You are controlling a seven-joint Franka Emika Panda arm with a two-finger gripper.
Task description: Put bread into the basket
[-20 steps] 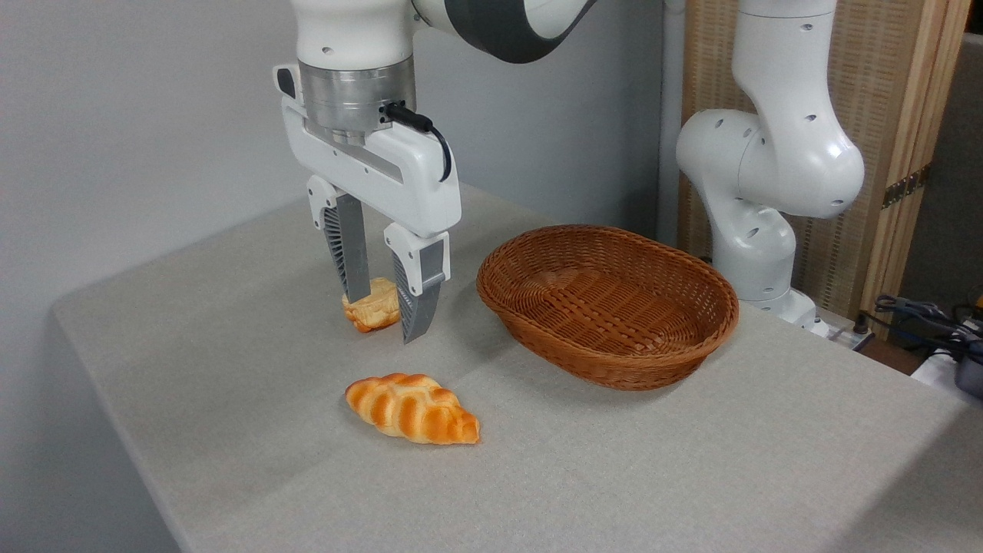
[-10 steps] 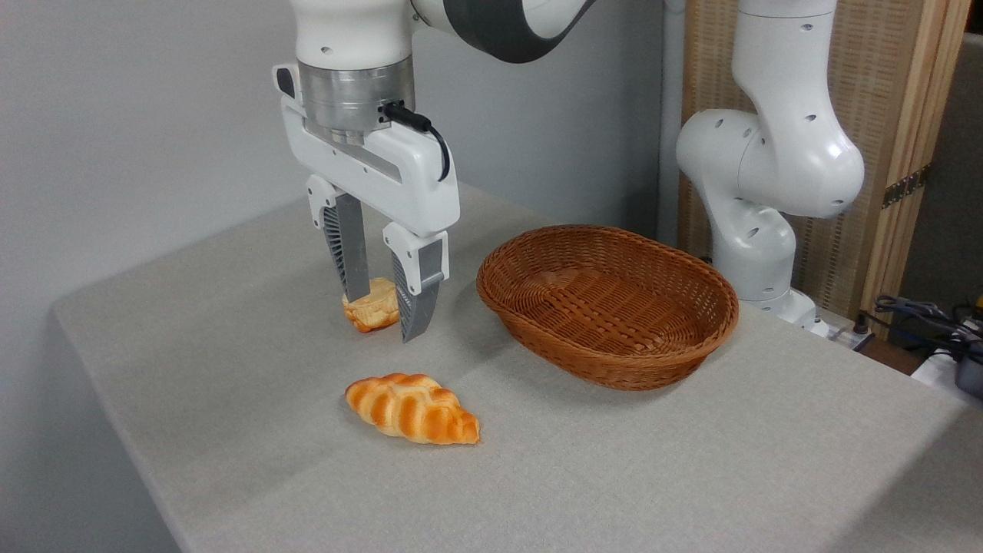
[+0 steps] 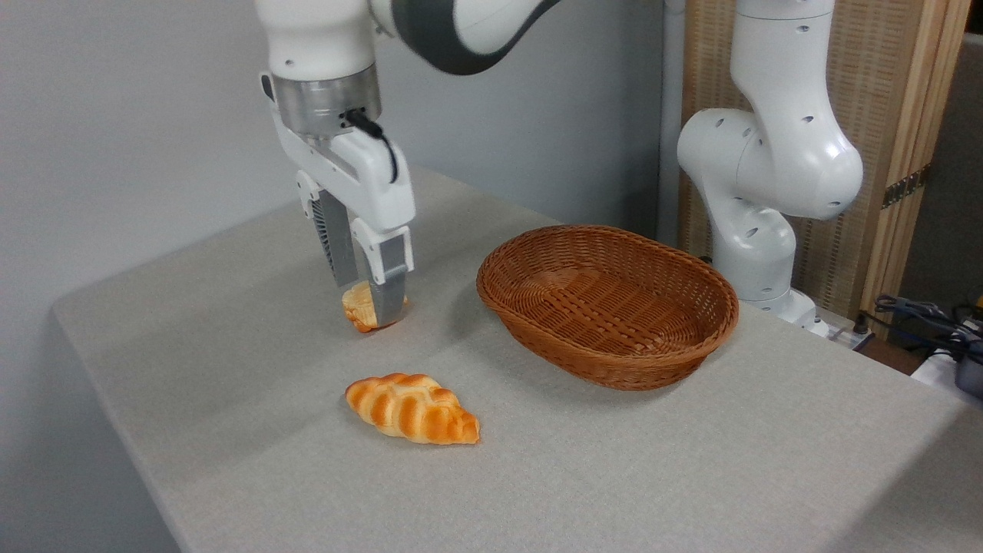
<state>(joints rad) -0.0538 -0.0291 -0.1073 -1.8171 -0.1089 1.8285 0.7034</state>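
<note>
Grey cloth covers the bench (image 3: 614, 476), where the empty basket (image 3: 607, 303) sits to the right, a braided loaf (image 3: 412, 408) lies nearer the camera, and the bread (image 3: 359, 307) rests to the basket's left. The gripper (image 3: 369, 296) has its fingers (image 3: 390, 288) open, not yet pinching the bread. The grasping step is still to come; after that it calls for a lift clear of the bench and a carry right over the basket's rim.
</note>
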